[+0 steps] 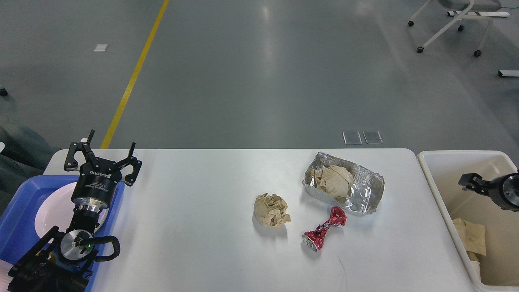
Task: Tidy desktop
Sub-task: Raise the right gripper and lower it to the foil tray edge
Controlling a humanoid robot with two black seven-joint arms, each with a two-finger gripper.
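The white desktop [194, 194] holds a crumpled brown paper ball [271, 209], a crushed red can [324, 234] and a foil tray [367, 190] with crumpled brown paper [333, 180] in it. My left gripper [110, 149] is open and empty, held above the desktop's far left corner, over the blue tray [18, 209]. My right gripper [470, 181] is seen end-on over the cream bin [434, 178]; its fingers cannot be told apart.
The blue tray at the left holds a white plate [50, 207]. The cream bin at the right holds a piece of brown paper [472, 235]. Beyond the desktop is grey floor with a yellow line [134, 77] and a chair base [450, 24].
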